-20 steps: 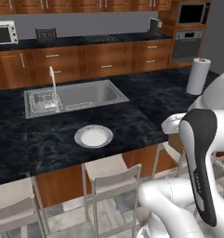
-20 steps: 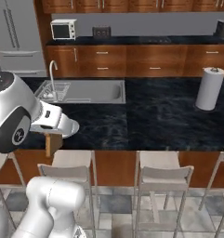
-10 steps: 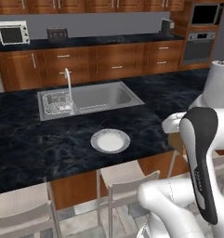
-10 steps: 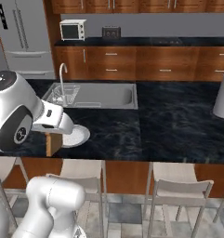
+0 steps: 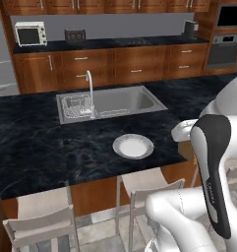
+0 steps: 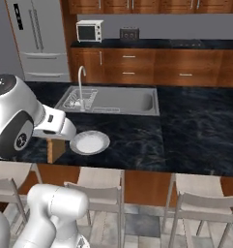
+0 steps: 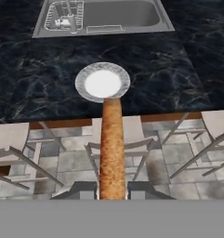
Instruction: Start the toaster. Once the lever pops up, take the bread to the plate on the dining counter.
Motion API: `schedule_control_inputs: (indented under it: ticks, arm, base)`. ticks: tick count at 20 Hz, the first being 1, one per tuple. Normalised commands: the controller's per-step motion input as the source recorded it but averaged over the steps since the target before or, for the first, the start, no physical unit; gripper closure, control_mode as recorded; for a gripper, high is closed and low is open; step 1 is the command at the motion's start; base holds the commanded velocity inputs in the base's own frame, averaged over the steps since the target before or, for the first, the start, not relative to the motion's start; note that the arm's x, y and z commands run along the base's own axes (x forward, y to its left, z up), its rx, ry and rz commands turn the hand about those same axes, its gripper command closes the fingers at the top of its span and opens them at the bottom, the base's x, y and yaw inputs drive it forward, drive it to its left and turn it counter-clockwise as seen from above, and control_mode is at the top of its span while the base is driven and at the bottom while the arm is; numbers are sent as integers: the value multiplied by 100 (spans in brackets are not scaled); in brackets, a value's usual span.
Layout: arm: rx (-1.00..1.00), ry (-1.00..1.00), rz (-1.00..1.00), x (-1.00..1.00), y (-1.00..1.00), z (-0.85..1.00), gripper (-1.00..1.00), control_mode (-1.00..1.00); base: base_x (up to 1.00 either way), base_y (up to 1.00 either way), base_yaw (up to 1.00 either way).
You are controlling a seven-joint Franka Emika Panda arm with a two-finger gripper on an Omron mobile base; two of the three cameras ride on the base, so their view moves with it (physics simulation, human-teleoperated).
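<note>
Hand (image 7: 112, 194) closed tight on the bread (image 7: 112, 148), slice held edge-on and pointing toward the plate (image 7: 102, 82), likely so it can be carried over. Plate sits empty near the table's (image 7: 34, 88) front edge, sink (image 7: 104, 16) behind it. Bread not yet over the table.

I see a cream-white toaster oven with a glass door (image 5: 30, 33) on the far dark counter, against the grey wall. Below it runs a row of wood-brown cabinets with steel handles (image 5: 115, 66). At the right end I make out a built-in black wall oven (image 5: 223, 49). A steel double-door fridge (image 6: 36, 38) stands left of the cabinets. Pale grey bar stools (image 6: 96, 198) sit on the grey tiled floor (image 7: 178, 158).
</note>
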Motion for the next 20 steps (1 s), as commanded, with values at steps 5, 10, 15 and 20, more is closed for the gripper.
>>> schedule_control_inputs:
  ticks: [5, 10, 15, 20]
  arm:
    - [0, 0, 0, 0, 0, 0, 100, 100]
    - [0, 0, 0, 0, 0, 0, 100, 100]
    - [0, 0, 0, 0, 0, 0, 100, 100]
    - [0, 1, 2, 32, 8, 0, 100, -100]
  base:
    - [38, 22, 7]
    - [33, 19, 5]
    - [35, 13, 4]
    - [17, 5, 1]
